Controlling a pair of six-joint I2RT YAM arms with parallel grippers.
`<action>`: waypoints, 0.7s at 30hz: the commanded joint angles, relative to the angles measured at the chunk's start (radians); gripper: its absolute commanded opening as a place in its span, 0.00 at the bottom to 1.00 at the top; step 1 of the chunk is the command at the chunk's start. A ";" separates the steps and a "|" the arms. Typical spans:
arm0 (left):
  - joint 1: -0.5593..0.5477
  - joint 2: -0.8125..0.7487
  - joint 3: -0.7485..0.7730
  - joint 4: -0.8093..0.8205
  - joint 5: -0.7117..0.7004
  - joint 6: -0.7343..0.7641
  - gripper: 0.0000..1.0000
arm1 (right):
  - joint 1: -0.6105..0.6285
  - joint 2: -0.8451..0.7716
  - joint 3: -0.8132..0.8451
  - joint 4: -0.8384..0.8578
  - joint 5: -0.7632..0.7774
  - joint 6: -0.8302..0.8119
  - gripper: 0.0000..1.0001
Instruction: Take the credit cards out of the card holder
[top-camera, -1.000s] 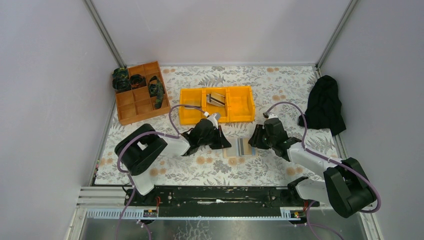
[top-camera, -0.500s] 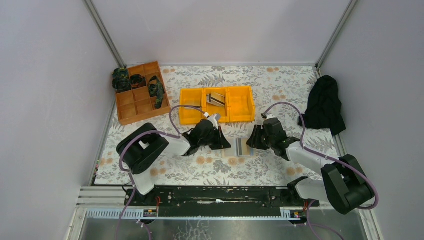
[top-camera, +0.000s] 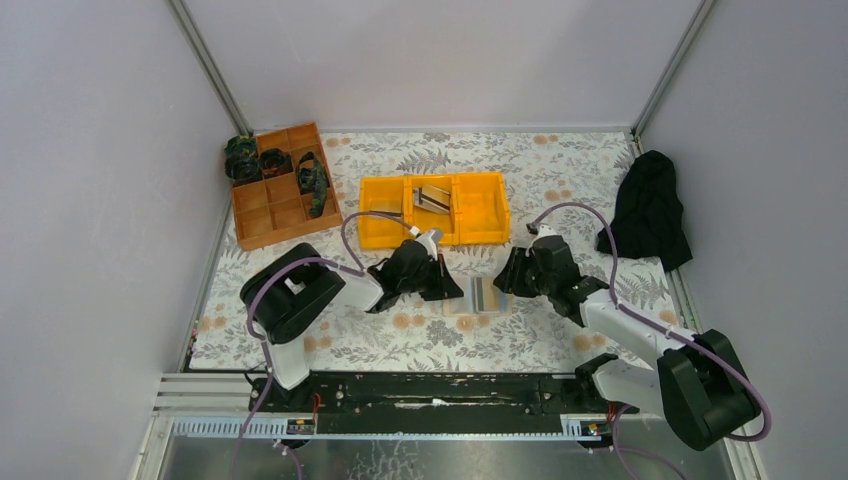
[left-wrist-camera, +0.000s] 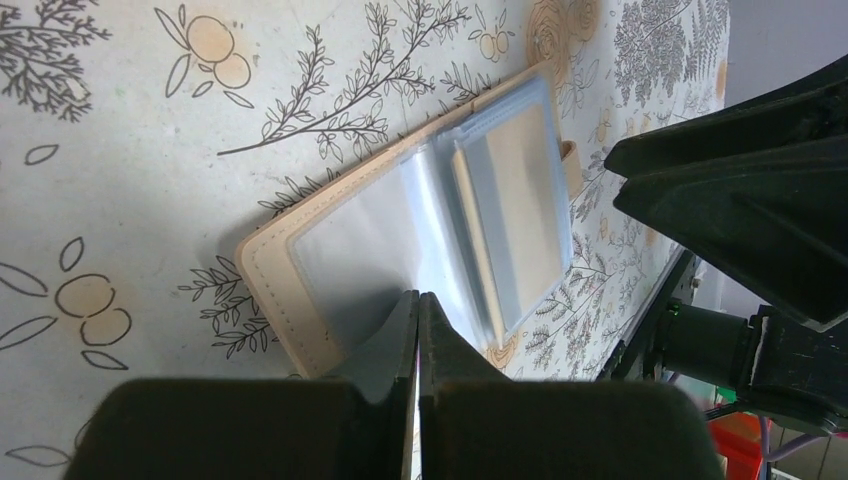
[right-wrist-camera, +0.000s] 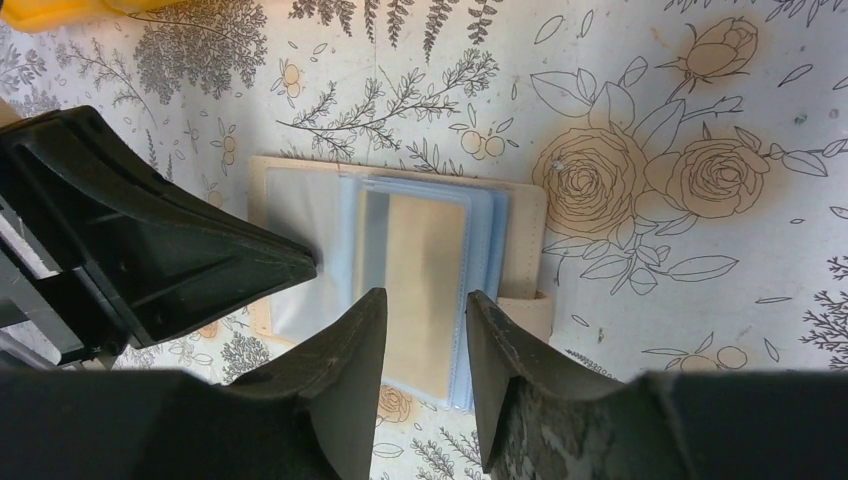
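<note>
The card holder (top-camera: 480, 297) lies open and flat on the flowered table (top-camera: 560, 170), near its middle and between the two grippers. The left gripper (top-camera: 447, 287) comes in from the holder's 9 o'clock with its jaws pressed together. In the left wrist view its tips (left-wrist-camera: 417, 300) appear to rest on the clear, empty-looking sleeve over the holder's tan cover (left-wrist-camera: 262, 262). The right gripper (top-camera: 505, 283) stands at the holder's 3 o'clock with its jaws partly apart and nothing between them. In the right wrist view it (right-wrist-camera: 425, 300) hangs over the stack of pale blue sleeves, its fingers either side of a tan card (right-wrist-camera: 425, 250) that sits inside the top sleeve; whether they touch the sleeve cannot be told. At about 11 o'clock from the holder stands a yellow bin (top-camera: 380, 225) with flat silvery-grey pieces (top-camera: 433, 198) in its middle compartment. An orange-brown divided tray (top-camera: 262, 215) sits at 10 o'clock and a black cloth (top-camera: 650, 210) at 2 o'clock.
</note>
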 joint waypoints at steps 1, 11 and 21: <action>0.004 0.035 -0.006 0.054 -0.012 0.009 0.00 | -0.005 -0.013 0.039 -0.011 0.000 -0.016 0.42; -0.015 -0.030 0.028 0.001 -0.018 0.037 0.00 | -0.005 0.057 0.016 0.045 -0.014 -0.011 0.42; -0.045 0.050 0.067 0.027 0.005 0.017 0.00 | -0.005 0.075 -0.009 0.077 -0.038 0.002 0.42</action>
